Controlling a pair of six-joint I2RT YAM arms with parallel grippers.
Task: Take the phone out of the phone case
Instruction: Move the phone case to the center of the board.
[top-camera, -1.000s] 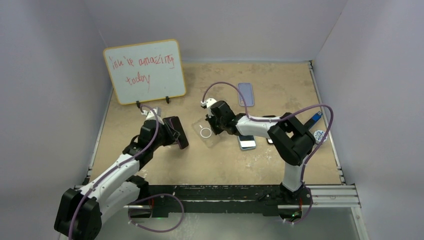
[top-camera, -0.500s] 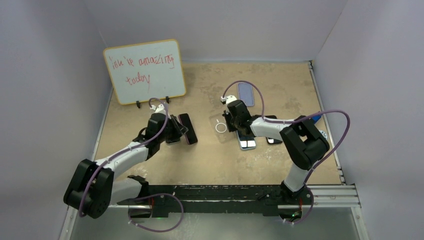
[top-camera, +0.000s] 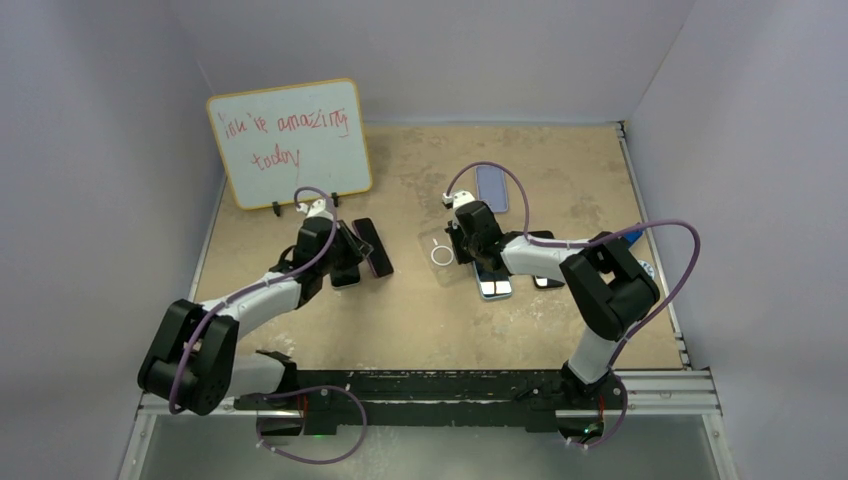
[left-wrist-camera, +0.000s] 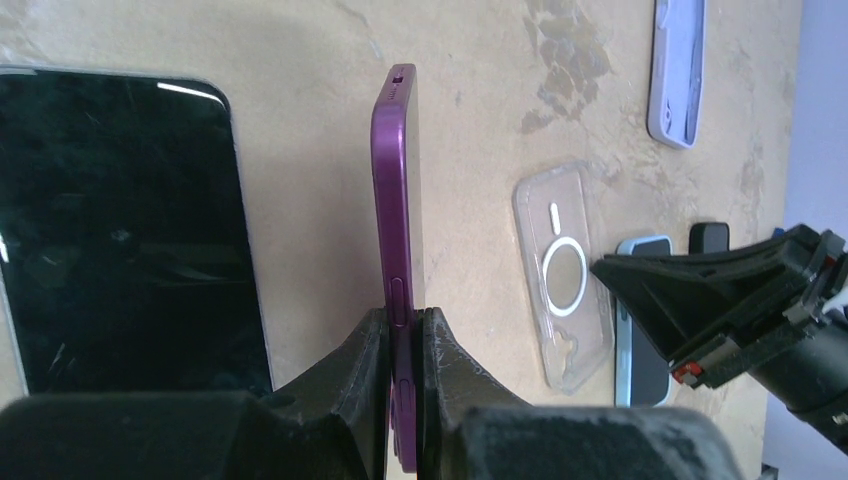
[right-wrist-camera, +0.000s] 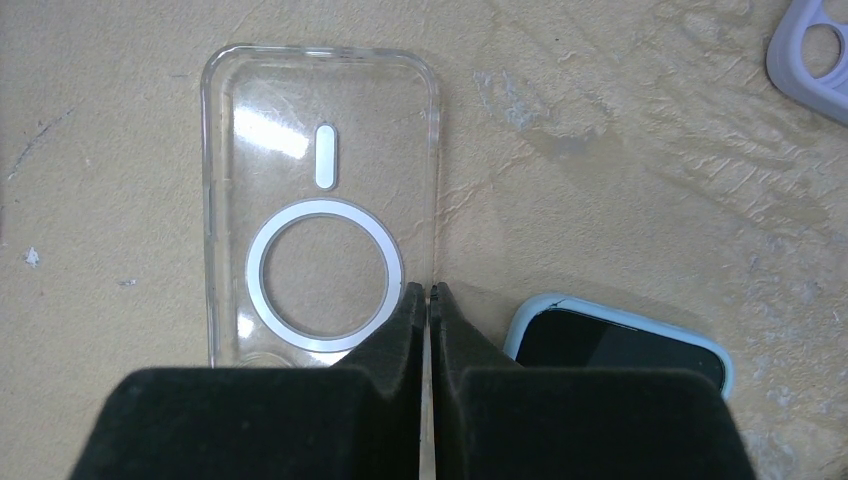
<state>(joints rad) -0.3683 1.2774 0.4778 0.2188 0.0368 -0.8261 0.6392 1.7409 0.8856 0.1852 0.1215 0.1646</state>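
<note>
1. The left gripper (left-wrist-camera: 405, 325) is clamped tight on the purple phone (left-wrist-camera: 397, 200) at centre frame, seen edge-on (long axis running straight up the frame).
2. The right gripper (right-wrist-camera: 430, 300) is pinched closed on the right edge of the clear case (right-wrist-camera: 320, 180).

Whiteboard (top-camera: 290, 143) at back left. Left of centre, phone on edge (left-wrist-camera: 398, 200) beside flat phone (left-wrist-camera: 120, 230). Further right, empty case (right-wrist-camera: 320, 200) (cased phone (right-wrist-camera: 620, 345) just right), another case (top-camera: 491, 188) behind.

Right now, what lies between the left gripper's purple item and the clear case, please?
Nothing but bare tabletop separates the purple item from the clear case, as the left wrist view shows.
</note>
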